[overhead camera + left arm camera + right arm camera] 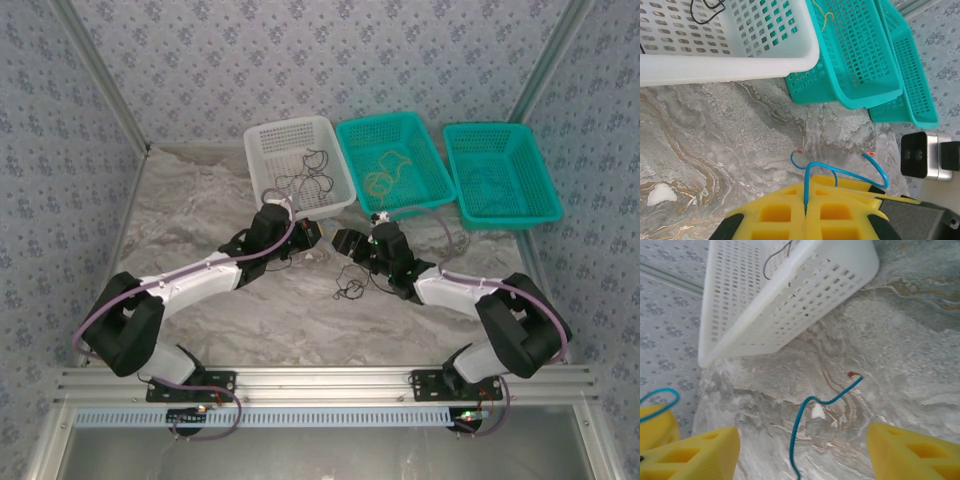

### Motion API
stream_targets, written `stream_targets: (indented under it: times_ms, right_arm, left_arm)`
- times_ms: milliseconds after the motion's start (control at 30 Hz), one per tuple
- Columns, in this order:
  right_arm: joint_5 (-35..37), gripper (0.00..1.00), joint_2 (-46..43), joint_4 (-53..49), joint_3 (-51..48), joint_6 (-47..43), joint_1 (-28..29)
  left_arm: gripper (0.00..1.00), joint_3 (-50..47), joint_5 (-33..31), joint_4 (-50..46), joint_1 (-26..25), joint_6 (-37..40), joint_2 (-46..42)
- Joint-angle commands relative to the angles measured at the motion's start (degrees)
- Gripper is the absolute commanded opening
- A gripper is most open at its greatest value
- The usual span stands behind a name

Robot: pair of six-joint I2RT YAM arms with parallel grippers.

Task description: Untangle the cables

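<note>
In front of the white basket [262,165], at left: left claw [805,210] clamped fully closed on the blue cable [840,172], copper tips curling free above the fingers. Just right of that: right claw [802,437] gaping wide, straddling the same blue strand, contact unclear. Further in front of the basket: 1 loose black cable [348,288] on the grey marbled table [200,220]. Inside the basket: black coils [305,178]. Right of it: 2 teal baskets [350,128], yellow cable [385,172] in the nearer; the farther one's contents hard to make out. Behind: blue-flowered wallpaper [300,60].

Thin curled blue cable [805,187], copper-tipped ends
</note>
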Motion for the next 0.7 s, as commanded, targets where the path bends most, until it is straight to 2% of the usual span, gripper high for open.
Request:
stream_targets:
  times_ms: [0,67,200,300,400,467,667]
  right_arm:
    - [-1.8,0.66,1.7,3.7,2.1,3.4,-0.3]
    - [-1.4,0.62,2.6,4.8,2.1,4.4,0.0]
    - [-1.4,0.45,4.0,7.2,2.1,5.2,-0.2]
    - [0.1,0.2,3.0,7.6,1.4,4.8,-0.4]
    - [1.2,0.03,1.1,7.5,0.6,3.1,-0.7]
    - [1.4,0.0,0.0,6.8,0.5,2.2,-0.9]
    - [1.7,0.0,-3.8,5.9,-0.3,-1.2,-2.1]
  left_arm:
    - [0.0,-1.6,1.9,6.5,0.8,-2.4,-1.0]
    - [0.0,-2.3,2.5,9.3,1.1,-3.4,-0.8]
    - [0.0,-3.7,2.8,12.7,1.2,-3.8,-1.1]
    - [0.0,-6.9,0.6,18.0,1.4,-5.4,-2.4]
    - [0.0,-11.2,-6.9,26.8,1.4,-11.2,-3.5]
    - [0.0,-12.6,-10.3,32.4,1.4,-14.2,-2.9]
    - [0.0,-11.1,-12.0,38.6,1.4,-21.5,0.7]
